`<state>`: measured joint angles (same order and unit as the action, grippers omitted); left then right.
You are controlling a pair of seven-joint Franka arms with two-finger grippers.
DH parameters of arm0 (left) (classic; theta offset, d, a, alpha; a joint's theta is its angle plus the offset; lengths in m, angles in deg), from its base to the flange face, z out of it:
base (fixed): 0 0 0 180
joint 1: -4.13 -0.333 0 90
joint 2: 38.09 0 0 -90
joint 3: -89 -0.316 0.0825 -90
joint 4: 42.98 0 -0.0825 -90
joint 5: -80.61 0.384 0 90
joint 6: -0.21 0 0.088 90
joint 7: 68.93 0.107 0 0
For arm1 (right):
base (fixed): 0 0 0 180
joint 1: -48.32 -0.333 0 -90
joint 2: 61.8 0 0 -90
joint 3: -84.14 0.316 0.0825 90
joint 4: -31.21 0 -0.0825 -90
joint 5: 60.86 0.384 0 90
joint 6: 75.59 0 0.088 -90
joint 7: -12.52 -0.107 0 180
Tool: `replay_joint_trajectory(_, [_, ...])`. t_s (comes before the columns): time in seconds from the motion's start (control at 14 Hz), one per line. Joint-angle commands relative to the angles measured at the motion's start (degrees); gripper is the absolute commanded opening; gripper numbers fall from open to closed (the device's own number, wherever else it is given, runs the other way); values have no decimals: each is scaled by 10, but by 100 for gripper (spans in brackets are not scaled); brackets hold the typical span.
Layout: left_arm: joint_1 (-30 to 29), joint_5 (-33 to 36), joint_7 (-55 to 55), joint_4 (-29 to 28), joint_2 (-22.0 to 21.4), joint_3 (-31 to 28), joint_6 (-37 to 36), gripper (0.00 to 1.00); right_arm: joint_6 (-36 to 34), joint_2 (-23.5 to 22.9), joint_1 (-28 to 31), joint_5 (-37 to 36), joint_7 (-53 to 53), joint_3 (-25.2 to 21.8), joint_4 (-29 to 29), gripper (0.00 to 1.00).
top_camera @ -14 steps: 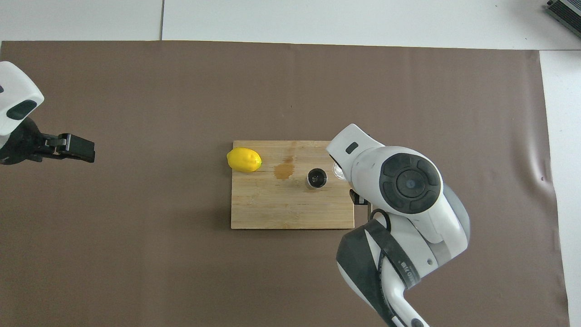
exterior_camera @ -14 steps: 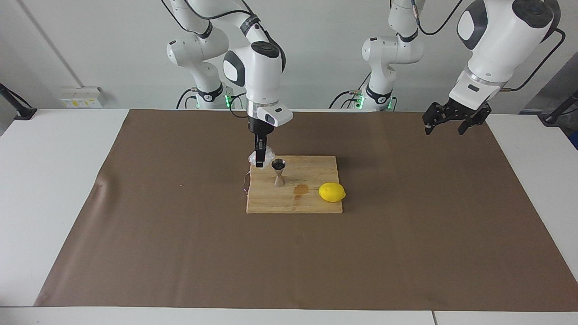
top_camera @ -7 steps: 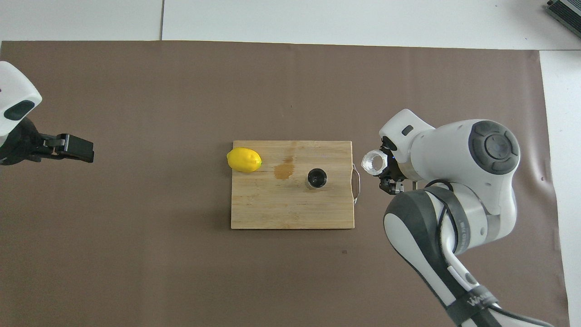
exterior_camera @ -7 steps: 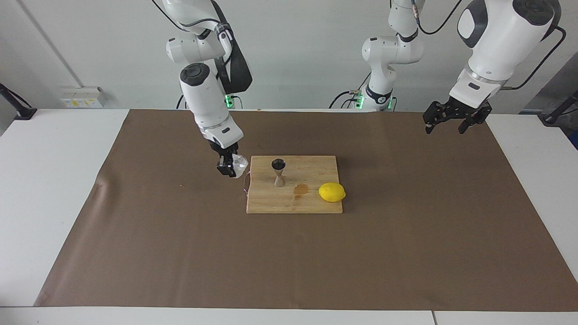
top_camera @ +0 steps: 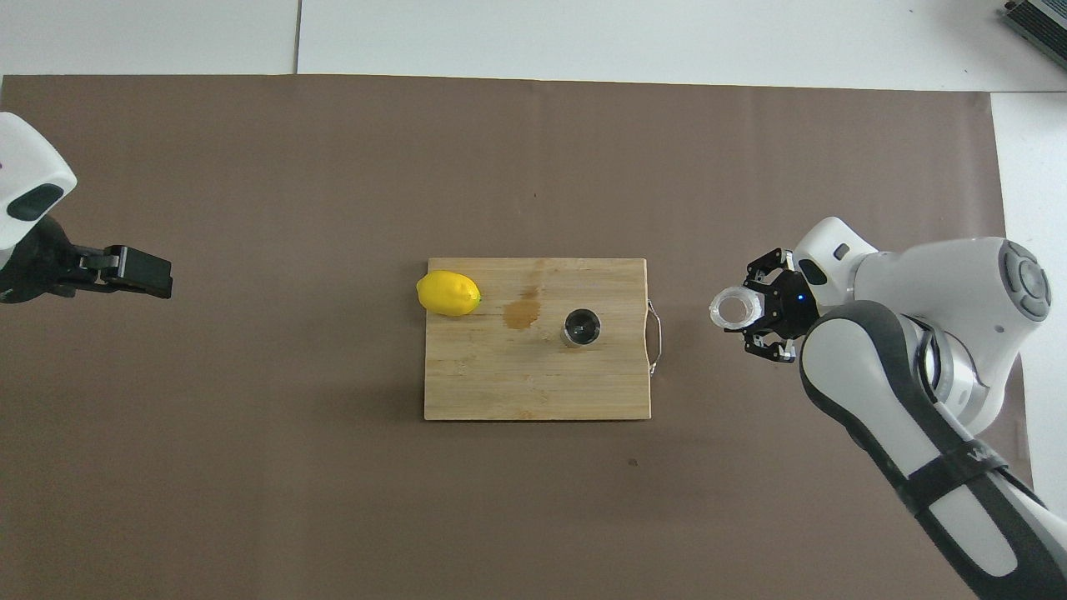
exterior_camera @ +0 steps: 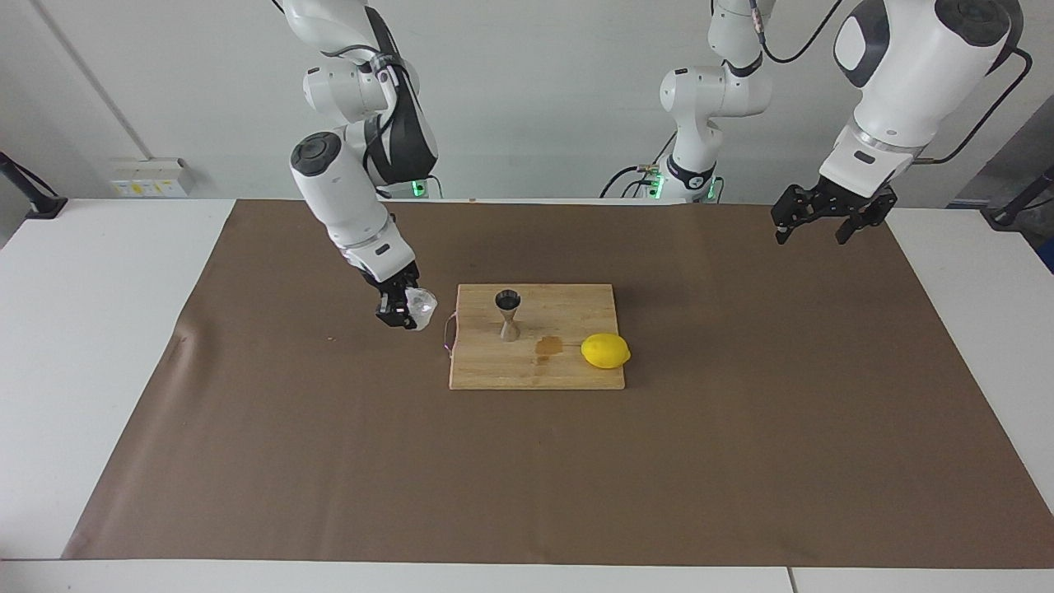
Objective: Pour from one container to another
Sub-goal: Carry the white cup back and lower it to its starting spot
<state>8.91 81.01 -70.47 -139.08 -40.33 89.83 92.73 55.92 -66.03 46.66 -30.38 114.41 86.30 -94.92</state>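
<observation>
A robotics lab. Two white robot arms stand bolted at the edge of a white table, a brown mat covering it. Behind the arms rises a bare white wall with a socket strip.

clear faceted glass cup, silver-grey jigger, yellow lemon, pale wooden board, brown mat

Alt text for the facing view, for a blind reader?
The right hand holds a glass cup just above the brown mat, beside a cutting board bearing a metal jigger and a lemon. The left hand waits, open, aloft.
</observation>
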Motion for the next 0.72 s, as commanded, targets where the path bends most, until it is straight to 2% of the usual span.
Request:
replay_joint_trajectory(0.0, [-4, 5, -7, 0, -6, 0, -7, 100, 9, -1, 39, 57, 92, 6, -28, 0])
replay_joint_trajectory(0.21, [-6, 5, -7, 0, -6, -1, -6, 100, 6, -9, 73, 86, 155, 6, -42, 0])
replay_joint_trajectory(0.64, [-6, 5, -7, 0, -6, -1, -7, 100, 6, -40, 115, 92, 227, 7, -42, 0])
